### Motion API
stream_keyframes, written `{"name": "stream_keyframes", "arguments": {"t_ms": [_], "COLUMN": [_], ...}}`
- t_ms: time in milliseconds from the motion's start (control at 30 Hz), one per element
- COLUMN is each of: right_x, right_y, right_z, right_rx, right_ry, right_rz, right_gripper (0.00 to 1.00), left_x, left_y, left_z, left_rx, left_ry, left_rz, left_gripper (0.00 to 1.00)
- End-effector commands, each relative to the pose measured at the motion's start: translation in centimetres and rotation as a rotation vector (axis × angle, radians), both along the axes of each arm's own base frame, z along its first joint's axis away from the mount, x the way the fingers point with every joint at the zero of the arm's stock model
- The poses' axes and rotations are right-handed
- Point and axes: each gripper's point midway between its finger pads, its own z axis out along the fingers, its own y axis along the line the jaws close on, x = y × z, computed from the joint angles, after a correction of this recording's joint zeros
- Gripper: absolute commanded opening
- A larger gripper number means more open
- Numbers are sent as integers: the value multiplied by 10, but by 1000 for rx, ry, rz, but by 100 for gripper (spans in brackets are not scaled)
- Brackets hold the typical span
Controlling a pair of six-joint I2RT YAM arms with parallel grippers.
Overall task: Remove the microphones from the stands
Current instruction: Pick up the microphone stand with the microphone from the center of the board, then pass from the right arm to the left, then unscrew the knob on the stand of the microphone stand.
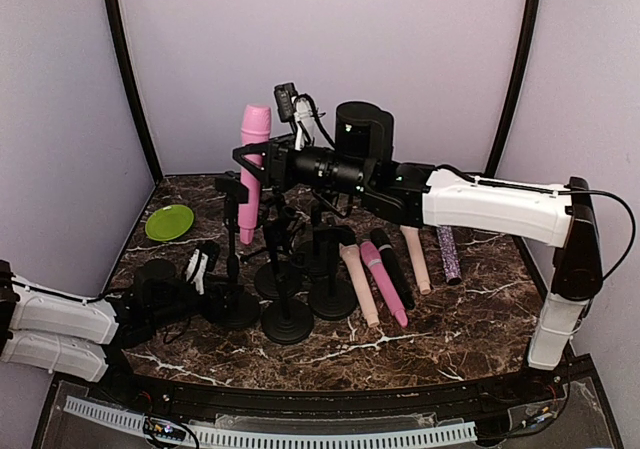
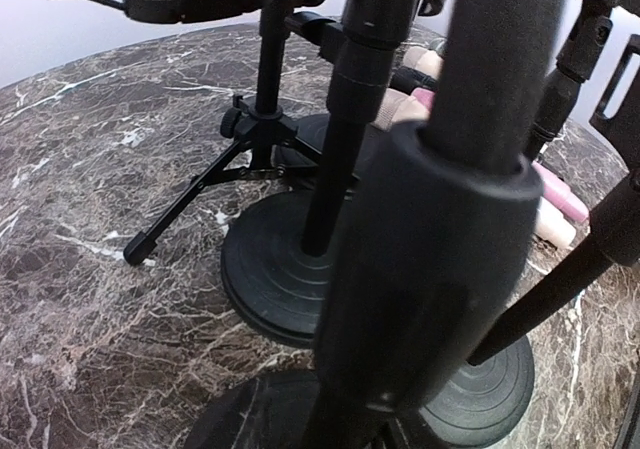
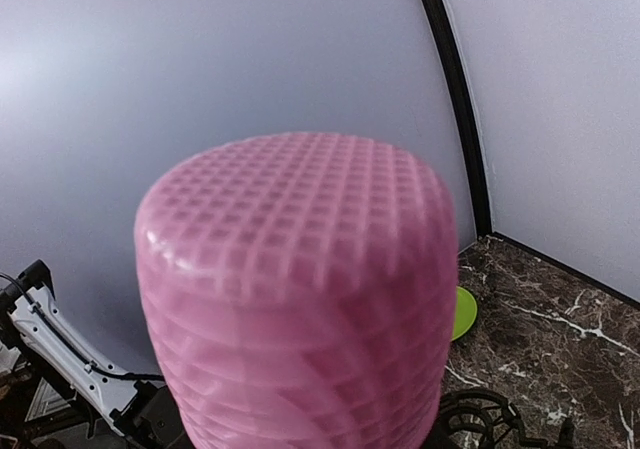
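R end effector (image 1: 250, 164) pinching the pink mic (image 1: 254, 129) mid-body. Mic is upright at far centre above the counter (image 1: 470, 319), tight against the top of the leftmost stand (image 1: 232, 259); can't tell if it's clear of the clip. R wrist cam: mic's grid-textured head fills the frame. L end effector (image 1: 200, 267) sits low at near left, just beside that stand's round base. Spread or pressed together: can't tell, since a fat black pole (image 2: 430, 269) blocks the L wrist cam. Other stands (image 1: 288, 314) cluster to the right, then five loose mics (image 1: 385, 284) lying flat. Green plate (image 1: 169, 222) at far left.
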Motion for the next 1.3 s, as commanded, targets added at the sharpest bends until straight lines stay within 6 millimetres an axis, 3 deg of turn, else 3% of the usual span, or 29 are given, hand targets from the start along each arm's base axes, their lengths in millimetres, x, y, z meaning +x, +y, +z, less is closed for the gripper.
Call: {"name": "stream_keyframes", "arguments": {"t_ms": [0, 367, 600, 667, 833, 900, 1133, 1267], "right_x": [-5, 11, 15, 17, 14, 12, 6, -6], "right_y": [-35, -46, -53, -55, -59, -62, -83, -94], "right_z": [87, 80, 86, 87, 102, 108, 113, 109], "right_rx": [231, 242, 242, 236, 222, 216, 213, 208], "right_ry": [-66, -21, -20, -21, -66, -88, -123, -171], "right_rz": [-34, -93, -104, -113, -94, -90, -127, -99], "right_gripper": [0, 1, 3, 12, 53, 65, 86, 93], "left_x": [-7, -18, -18, -19, -19, -20, -27, -30], "left_y": [-4, -6, -7, -6, 1, 5, 0, -11], "left_z": [1, 3, 16, 37, 91, 112, 154, 201], "left_rx": [-30, -18, -26, -57, -89, -110, -169, -188], "left_ry": [-27, -47, -65, -104, -163, -188, -214, -253], "left_rz": [-53, -115, -120, -121, -92, -73, -115, -177], "left_gripper": [32, 0, 0, 0, 0, 0, 0, 0]}}
